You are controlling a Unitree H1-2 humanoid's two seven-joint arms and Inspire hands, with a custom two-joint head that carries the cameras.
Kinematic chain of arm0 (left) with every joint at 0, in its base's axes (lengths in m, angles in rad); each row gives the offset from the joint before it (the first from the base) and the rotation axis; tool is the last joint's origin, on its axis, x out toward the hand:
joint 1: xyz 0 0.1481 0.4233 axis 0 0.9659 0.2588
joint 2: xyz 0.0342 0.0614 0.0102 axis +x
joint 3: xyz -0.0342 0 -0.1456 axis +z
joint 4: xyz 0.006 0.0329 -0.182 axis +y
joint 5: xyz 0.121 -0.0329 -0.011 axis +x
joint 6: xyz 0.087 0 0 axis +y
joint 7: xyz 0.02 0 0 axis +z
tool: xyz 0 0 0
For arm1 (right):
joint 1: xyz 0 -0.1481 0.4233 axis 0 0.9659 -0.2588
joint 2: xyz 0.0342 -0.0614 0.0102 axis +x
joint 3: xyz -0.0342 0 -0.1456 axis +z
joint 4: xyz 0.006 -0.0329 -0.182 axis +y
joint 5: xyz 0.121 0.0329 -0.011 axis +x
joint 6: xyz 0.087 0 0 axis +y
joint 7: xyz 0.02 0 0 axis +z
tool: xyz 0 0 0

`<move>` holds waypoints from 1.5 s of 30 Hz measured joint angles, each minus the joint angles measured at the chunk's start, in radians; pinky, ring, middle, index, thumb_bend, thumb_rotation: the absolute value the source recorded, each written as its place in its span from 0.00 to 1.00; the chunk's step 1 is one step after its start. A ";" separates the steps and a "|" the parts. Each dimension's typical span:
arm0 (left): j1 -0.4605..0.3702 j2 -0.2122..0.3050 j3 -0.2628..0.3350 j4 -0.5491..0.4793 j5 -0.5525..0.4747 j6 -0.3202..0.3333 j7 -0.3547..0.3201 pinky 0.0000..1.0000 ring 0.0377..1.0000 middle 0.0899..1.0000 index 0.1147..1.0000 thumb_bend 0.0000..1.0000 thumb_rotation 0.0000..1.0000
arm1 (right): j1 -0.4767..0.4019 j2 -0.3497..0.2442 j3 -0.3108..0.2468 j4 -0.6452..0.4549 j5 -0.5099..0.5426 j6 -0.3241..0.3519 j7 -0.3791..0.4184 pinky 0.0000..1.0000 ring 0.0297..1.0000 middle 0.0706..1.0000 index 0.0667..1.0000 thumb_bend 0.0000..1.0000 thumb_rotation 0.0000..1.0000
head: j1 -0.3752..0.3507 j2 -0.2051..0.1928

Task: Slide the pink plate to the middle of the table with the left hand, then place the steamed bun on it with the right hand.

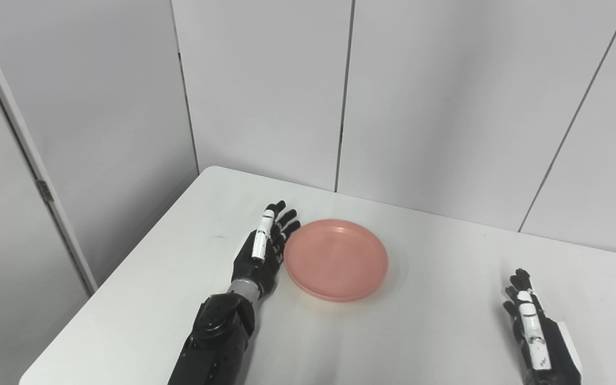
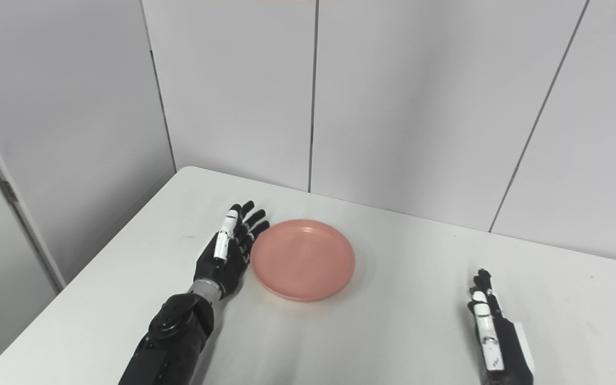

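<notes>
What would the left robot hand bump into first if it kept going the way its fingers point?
Probably nothing on the white table: the left robot hand points past the round pink plastic plate.

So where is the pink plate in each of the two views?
Left eye view: the plate lies a little right of the picture's centre, on the table.
Right eye view: the plate lies almost at the centre.
Shared landmark: the left hand, fingers straight, is at the plate's left rim in both.

Black left hand, white finger segment, grey wrist
</notes>
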 measured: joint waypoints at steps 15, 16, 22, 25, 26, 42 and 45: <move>0.052 -0.019 -0.090 -0.075 0.018 0.052 -0.050 1.00 0.97 0.96 0.98 0.38 1.00 | 0.008 0.024 0.019 -0.016 -0.053 0.011 -0.059 0.97 0.96 0.98 0.99 0.29 1.00 | -0.138 0.028; 0.052 -0.021 -0.096 -0.078 0.019 0.055 -0.052 1.00 0.97 0.96 0.98 0.37 1.00 | 0.009 0.026 0.021 -0.016 -0.058 0.012 -0.062 0.97 0.96 0.98 0.99 0.30 1.00 | -0.138 0.028; 0.063 -0.025 -0.132 -0.087 0.019 0.060 -0.090 1.00 0.97 0.97 0.98 0.35 1.00 | 0.009 0.033 0.025 -0.014 -0.067 0.012 -0.075 0.96 0.95 0.97 0.98 0.29 1.00 | -0.183 0.040; 0.067 -0.025 -0.139 -0.087 0.019 0.061 -0.113 1.00 0.98 0.97 0.99 0.35 1.00 | 0.009 0.038 0.031 -0.016 -0.072 0.015 -0.087 0.95 0.94 0.97 0.98 0.29 1.00 | -0.209 0.051; 0.068 -0.025 -0.141 -0.088 0.019 0.061 -0.121 1.00 0.98 0.97 0.99 0.35 1.00 | 0.009 0.039 0.032 -0.016 -0.075 0.016 -0.089 0.95 0.94 0.97 0.98 0.29 1.00 | -0.209 0.051; 0.082 -0.022 -0.144 -0.114 0.017 0.101 -0.154 0.99 0.95 0.96 0.97 0.37 1.00 | 0.009 0.052 0.041 -0.027 -0.098 0.039 -0.110 0.96 0.95 0.97 0.98 0.35 1.00 | -0.270 0.075; 0.084 -0.022 -0.144 -0.114 0.017 0.101 -0.159 0.99 0.95 0.95 0.97 0.37 1.00 | 0.009 0.052 0.042 -0.027 -0.100 0.039 -0.110 0.96 0.95 0.97 0.98 0.37 1.00 | -0.284 0.080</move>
